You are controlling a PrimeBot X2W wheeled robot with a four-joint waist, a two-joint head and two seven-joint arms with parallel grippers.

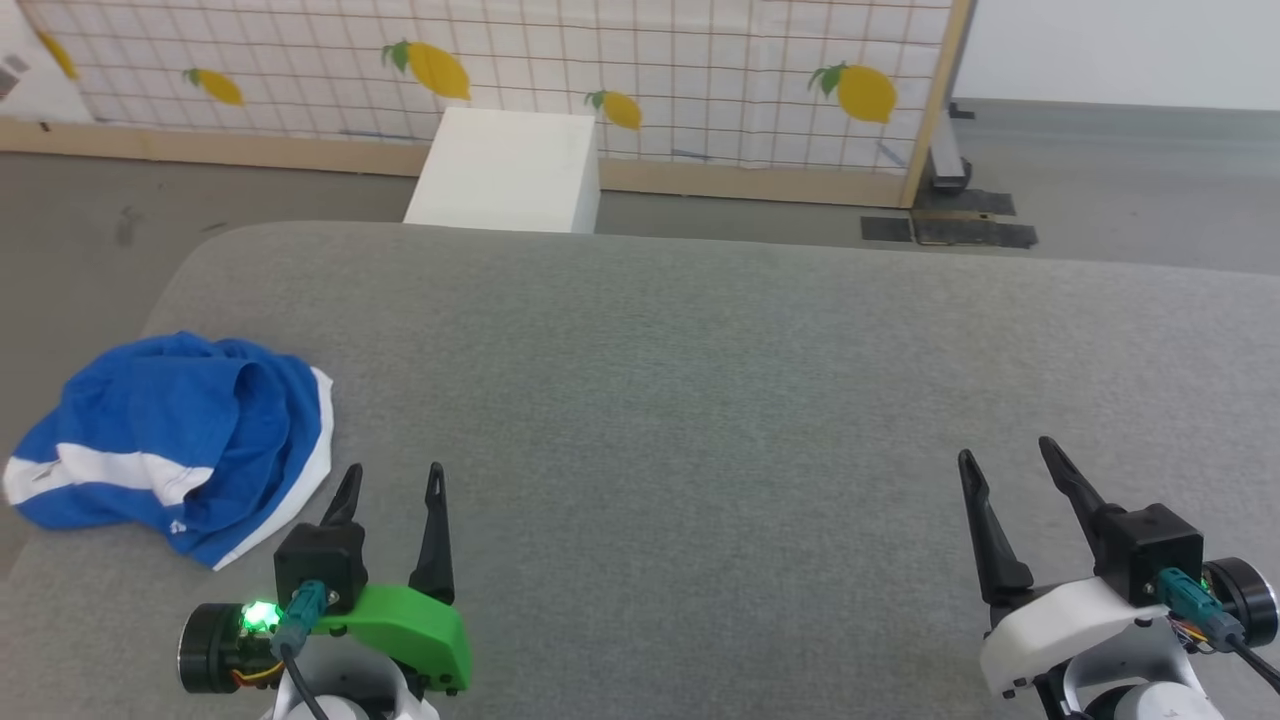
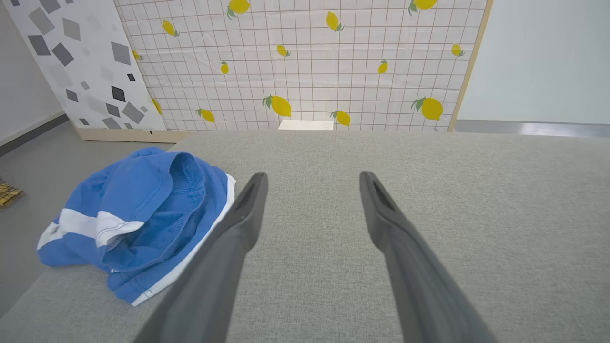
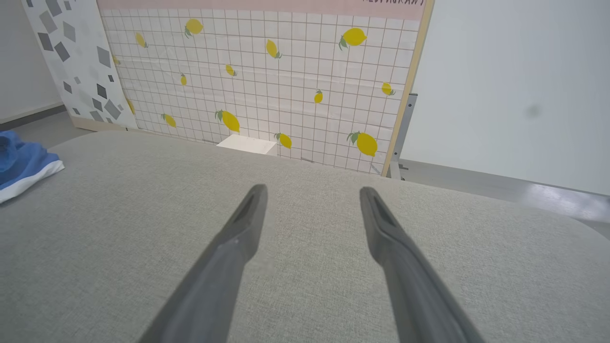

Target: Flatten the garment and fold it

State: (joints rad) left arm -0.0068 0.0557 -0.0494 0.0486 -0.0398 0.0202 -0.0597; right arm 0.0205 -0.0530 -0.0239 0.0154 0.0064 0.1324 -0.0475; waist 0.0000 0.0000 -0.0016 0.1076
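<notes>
Down low at the near edge, left gripper (image 1: 393, 470) and right gripper (image 1: 1006, 450) point away, fingers spread and empty; crumpled shorts (image 1: 170, 440) lie just left of the left one.

A wide grey fabric surface (image 1: 700, 400) with rounded far corners spreads across the foreground. Past its far edge a white box (image 1: 505, 170) stands on the grey floor (image 1: 80, 230), in front of a wood-framed panel (image 1: 650, 60) printed with a fine grid and yellow lemons. Left of that panel leans a white board (image 2: 71, 62) scattered with grey diamonds. Dark patches (image 1: 950, 230) lie on the floor near the lemon panel's right post, and a plain white wall (image 3: 514, 85) rises behind.
</notes>
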